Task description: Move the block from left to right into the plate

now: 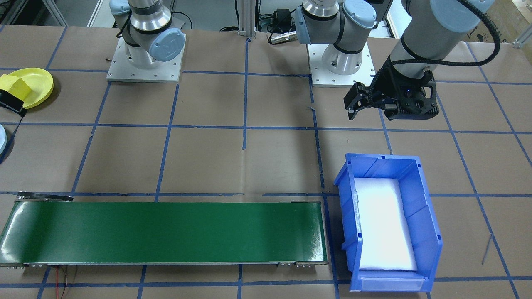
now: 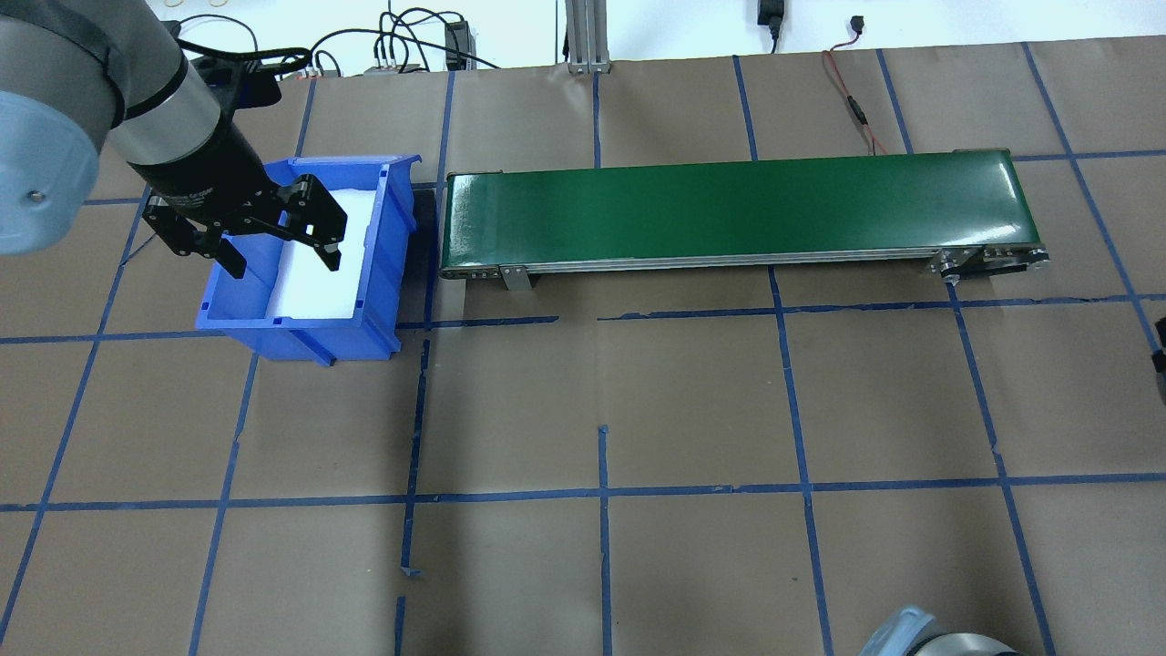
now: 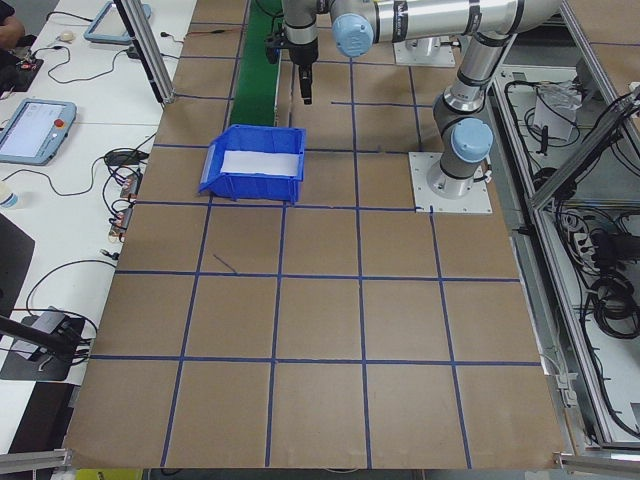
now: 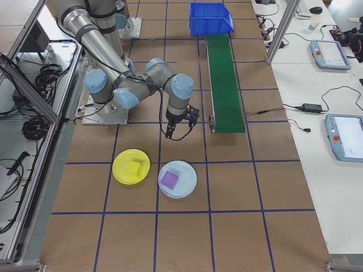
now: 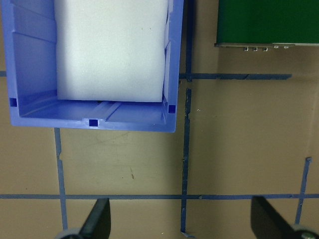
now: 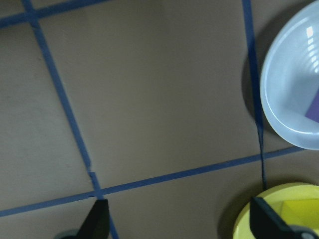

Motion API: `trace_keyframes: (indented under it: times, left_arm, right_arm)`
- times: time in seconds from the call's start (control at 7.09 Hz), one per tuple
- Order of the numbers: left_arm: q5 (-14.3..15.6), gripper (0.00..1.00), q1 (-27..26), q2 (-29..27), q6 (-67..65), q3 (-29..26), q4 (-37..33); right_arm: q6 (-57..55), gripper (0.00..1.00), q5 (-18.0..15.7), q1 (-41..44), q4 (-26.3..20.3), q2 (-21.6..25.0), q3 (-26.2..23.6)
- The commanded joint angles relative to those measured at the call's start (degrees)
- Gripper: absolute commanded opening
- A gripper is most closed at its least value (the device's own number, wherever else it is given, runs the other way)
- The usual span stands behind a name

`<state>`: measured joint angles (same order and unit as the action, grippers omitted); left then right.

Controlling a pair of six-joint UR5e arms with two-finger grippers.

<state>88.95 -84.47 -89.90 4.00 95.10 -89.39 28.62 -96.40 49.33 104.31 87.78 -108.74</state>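
On the surface's right end, both blocks are seen lying in plates; the task is judged essentially finished.

From the front, the left end effector [image 1: 353, 109] is shown spread wide and empty, away from the blue bin [image 1: 419, 195], and the yellow block [image 1: 17, 88] is seen on the yellow plate [image 1: 43, 81]. From overhead, the conveyor belt [image 2: 729, 211] is shown bare. From the right side, a purple block [image 4: 169, 180] is seen in the pale plate [image 4: 187, 173]. Through its wrist camera, the right end effector [image 6: 179, 221] is shown released, holding nothing.
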Motion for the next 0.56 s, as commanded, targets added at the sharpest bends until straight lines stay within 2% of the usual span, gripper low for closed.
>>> trace_keyframes:
  times: [0.0,0.14,0.28,0.42]
  left_arm:
    - [-0.1,1.00,0.0,0.0,0.0,0.1,0.0]
    - [0.0,1.00,0.0,0.0,0.0,0.1,0.0]
    - [-0.1,1.00,0.0,0.0,0.0,0.1,0.1]
    - [0.0,1.00,0.0,0.0,0.0,0.1,0.1]
  right_arm:
    - [-7.9,1.00,0.6,14.0,-8.0,1.6,6.9]
    - [-11.6,1.00,3.8,19.0,-12.3,1.9,11.3]
    - [-15.0,1.00,4.1,23.6,-14.5,1.2,15.8]
    - [-17.7,1.00,4.2,27.1,-15.3,1.3,18.2]
